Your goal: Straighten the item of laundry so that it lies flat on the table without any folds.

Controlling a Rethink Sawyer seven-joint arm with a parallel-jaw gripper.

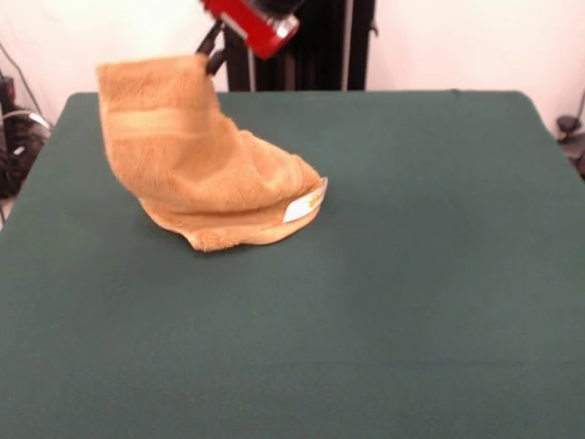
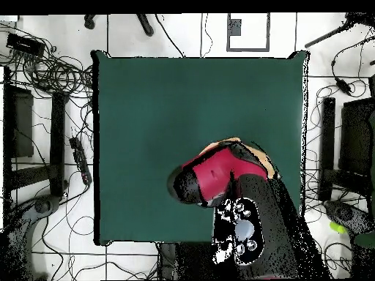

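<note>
the orange-tan towel hangs lifted by one upper corner, its lower part bunched in folds on the green table toward its far left, white tag showing. the gripper is clenched on that corner.

The towel, at upper left in the front view, is orange-tan with a paler woven band and a white tag. The table is dark green. The arm is red and black.
</note>
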